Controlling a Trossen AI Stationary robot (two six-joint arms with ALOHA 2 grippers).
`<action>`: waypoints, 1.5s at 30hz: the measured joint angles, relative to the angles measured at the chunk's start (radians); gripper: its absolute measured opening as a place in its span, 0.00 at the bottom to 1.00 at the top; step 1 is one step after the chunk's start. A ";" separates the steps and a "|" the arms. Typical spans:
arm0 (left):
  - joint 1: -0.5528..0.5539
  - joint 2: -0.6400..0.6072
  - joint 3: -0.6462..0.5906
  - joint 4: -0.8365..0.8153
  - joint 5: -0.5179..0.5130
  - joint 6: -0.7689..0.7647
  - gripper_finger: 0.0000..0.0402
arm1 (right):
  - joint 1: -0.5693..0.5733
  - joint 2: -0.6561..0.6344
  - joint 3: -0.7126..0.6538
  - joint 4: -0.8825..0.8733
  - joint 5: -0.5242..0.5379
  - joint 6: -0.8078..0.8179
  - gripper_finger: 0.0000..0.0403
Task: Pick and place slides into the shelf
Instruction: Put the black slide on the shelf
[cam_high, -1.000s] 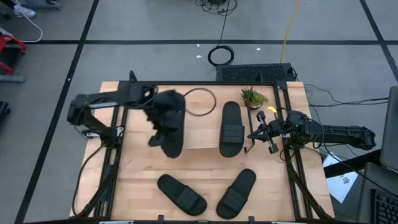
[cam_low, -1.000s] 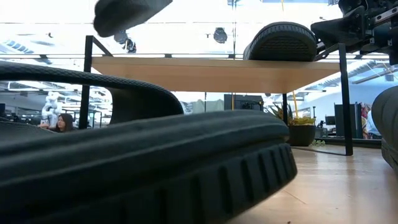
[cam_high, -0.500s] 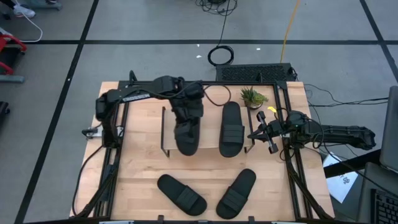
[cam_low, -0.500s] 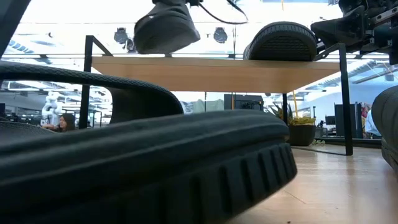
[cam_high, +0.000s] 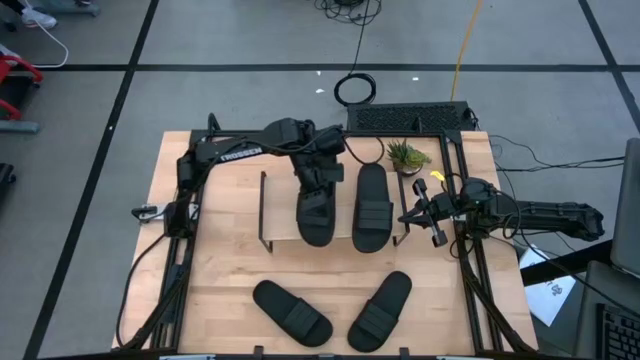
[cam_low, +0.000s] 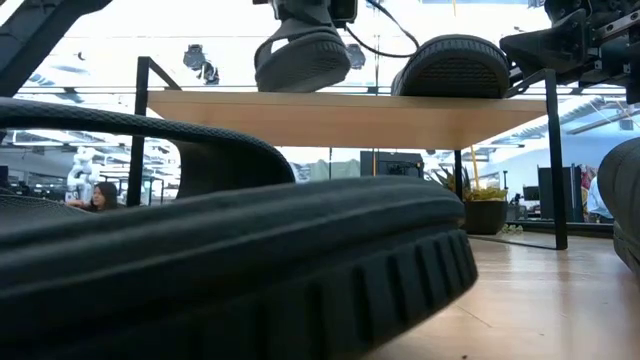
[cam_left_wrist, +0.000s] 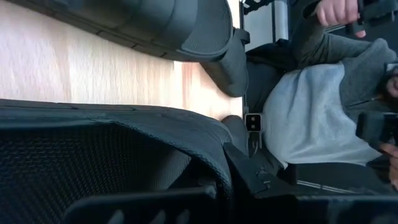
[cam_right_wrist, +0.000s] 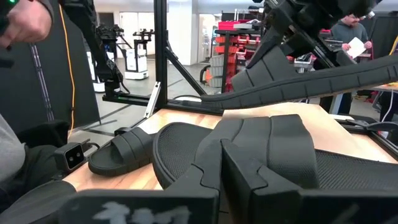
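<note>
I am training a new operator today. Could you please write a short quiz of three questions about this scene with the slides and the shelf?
1. How many slides lie on the table below the shelf?
2. True or false: the left gripper holds a slide above the shelf top.
3. Which is already resting on the shelf: A) a slide, B) the plant, C) nothing?

Key: 1. Two. 2. True. 3. A.

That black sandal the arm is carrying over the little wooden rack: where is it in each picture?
High view: carried black slide sandal over the light wood shelf, centre.
Low view: top centre, just above the shelf plank.
Left wrist view: fills the lower half.
Right wrist view: raised, upper right.
Shared landmark: the second black slide lying on the shelf.
</note>
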 joint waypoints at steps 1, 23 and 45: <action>0.001 0.006 0.000 -0.002 0.000 0.000 0.00 | 0.000 0.000 0.000 0.001 0.000 0.002 0.00; 0.008 0.016 -0.011 0.008 -0.057 0.022 0.02 | 0.000 0.000 0.000 0.007 0.000 0.005 0.00; -0.018 0.016 -0.012 0.052 -0.338 0.069 0.37 | 0.000 0.000 0.000 0.006 0.000 0.009 0.00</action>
